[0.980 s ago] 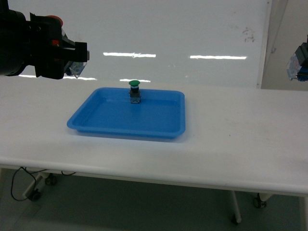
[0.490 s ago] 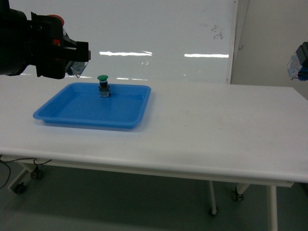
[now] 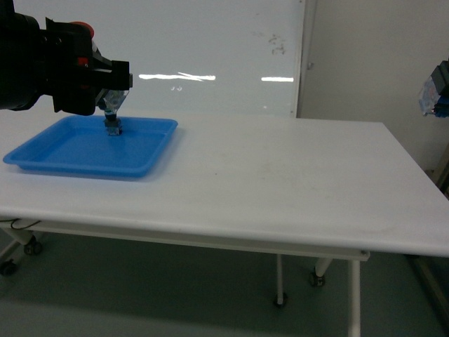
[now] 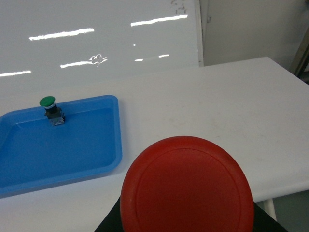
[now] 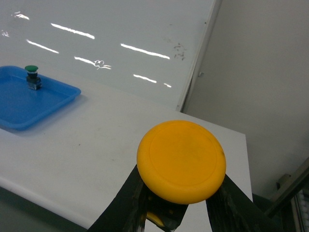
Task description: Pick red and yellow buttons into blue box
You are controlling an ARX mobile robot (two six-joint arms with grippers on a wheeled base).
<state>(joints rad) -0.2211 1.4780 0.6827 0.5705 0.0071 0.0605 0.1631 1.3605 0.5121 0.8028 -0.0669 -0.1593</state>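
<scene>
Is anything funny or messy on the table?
Nothing looks spilled or broken. The green button stands upright in the blue tray. The left gripper holds the red button and the right gripper holds the yellow button. The blue box is in view.

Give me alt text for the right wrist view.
A yellow button fills the foreground, gripped in the right gripper above a white table. At far left, a green button stands in a shallow blue tray.
</scene>
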